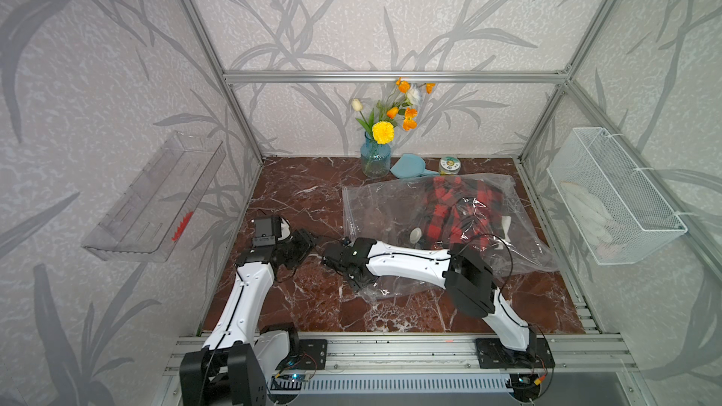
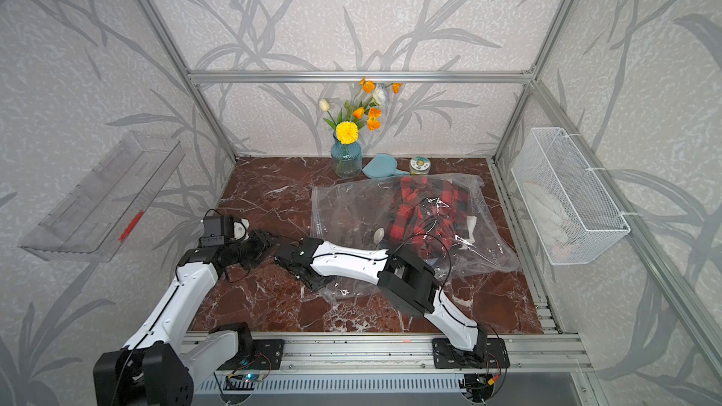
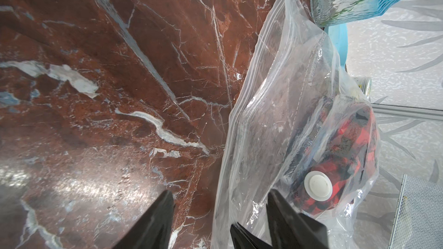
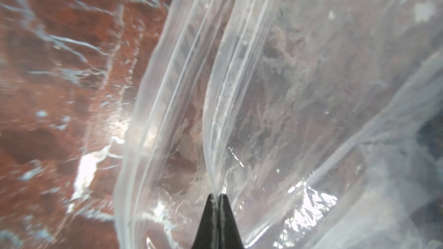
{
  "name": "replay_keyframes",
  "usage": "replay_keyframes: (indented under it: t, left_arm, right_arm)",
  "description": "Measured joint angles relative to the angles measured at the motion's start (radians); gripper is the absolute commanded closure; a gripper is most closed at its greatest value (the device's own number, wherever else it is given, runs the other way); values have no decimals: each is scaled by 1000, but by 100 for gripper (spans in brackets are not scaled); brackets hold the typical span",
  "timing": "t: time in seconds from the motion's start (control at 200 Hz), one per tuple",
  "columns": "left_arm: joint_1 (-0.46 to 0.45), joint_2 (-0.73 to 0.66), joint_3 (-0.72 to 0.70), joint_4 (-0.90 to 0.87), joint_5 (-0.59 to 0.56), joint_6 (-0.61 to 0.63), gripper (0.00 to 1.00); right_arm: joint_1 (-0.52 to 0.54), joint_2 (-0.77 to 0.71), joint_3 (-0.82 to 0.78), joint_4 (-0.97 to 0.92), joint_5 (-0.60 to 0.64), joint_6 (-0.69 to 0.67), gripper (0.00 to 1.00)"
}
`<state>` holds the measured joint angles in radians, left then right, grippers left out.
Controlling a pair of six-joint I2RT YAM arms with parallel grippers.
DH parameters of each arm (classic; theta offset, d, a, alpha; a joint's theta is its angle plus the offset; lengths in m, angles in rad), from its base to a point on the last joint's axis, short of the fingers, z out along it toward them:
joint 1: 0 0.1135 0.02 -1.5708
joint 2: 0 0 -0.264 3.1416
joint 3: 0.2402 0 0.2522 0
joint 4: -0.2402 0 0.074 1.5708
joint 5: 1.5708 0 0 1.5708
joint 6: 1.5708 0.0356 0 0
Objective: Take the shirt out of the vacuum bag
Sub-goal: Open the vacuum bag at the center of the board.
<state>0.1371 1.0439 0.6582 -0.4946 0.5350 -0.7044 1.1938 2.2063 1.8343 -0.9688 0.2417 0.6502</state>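
Right wrist view shows the right claw (image 4: 217,196) pinched shut on 1 lip of the vacuum bag (image 1: 394,208), which lies on the worktop (image 1: 297,197) with the shirt (image 1: 457,208) inside. Left claw (image 3: 219,196), open, should grip the opposite lip next.

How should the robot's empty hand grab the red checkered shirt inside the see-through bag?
Probably by the shirt edge nearest the vacuum bag mouth, reaching in sideways from that open zip end. The right tool is pinching one lip of the mouth, so the open left tool could slide in low through the gap.
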Motion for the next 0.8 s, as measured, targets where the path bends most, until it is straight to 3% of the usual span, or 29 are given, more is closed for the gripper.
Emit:
replay_keyframes:
  t: [0.34,0.505,0.8]
  left_arm:
    - [-105,55,7,64,55,-53,45]
    - [-171,110,42,106,75,-82,52]
    - [-188,75,73,144,95,-124,60]
  right_arm:
    - [11,-288,-144,108,36,12,100]
    - [34,-305,-162,126,86,11,100]
    - [81,-292,-112,56,251,0,100]
